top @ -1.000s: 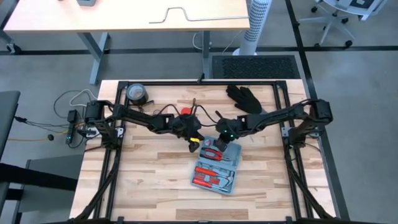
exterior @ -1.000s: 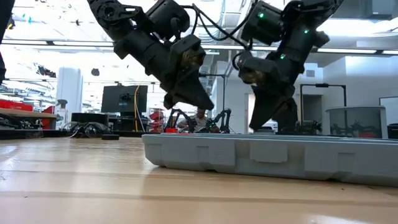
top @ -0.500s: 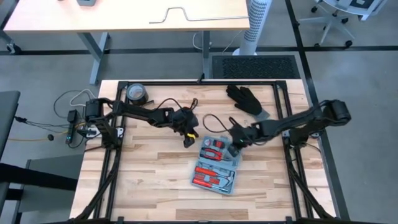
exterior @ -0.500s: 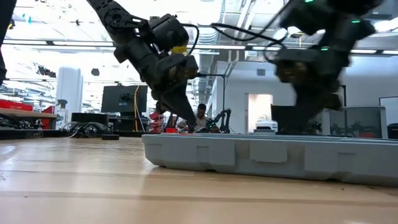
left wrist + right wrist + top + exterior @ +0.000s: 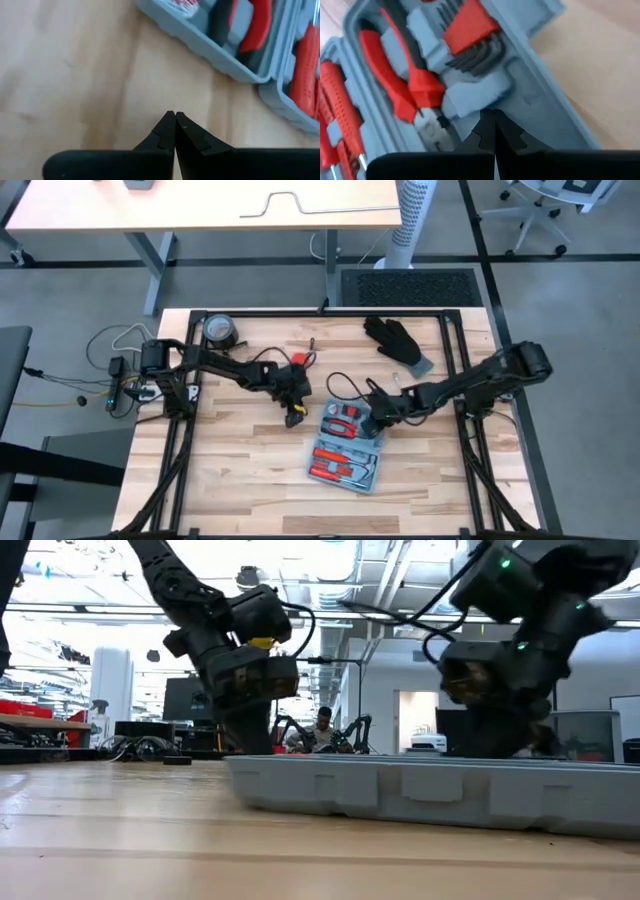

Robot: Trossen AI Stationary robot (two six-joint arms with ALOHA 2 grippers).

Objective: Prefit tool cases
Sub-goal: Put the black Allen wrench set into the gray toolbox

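Your right tool (image 5: 494,120): fingers pinched together, empty, tip down inside tool case (image 5: 348,446) near hex keys (image 5: 472,37), likely pushing the case. Left tool (image 5: 174,122): also closed, empty, over bare surface (image 5: 250,450) just beside case, clear of work. Case lies open mid-surface, red-handled pliers (image 5: 395,82) seated.

Grey floor (image 5: 80,300) surrounds the pale wooden desk (image 5: 240,450). Beyond it stands a second light-wood table (image 5: 200,205) on grey legs, a white perforated column (image 5: 412,215) beside it, and a dark floor mat (image 5: 410,285). A white office chair sits in one corner (only partly visible). Across the room, bright ceiling lights (image 5: 330,570) glare above a dark monitor (image 5: 195,698).
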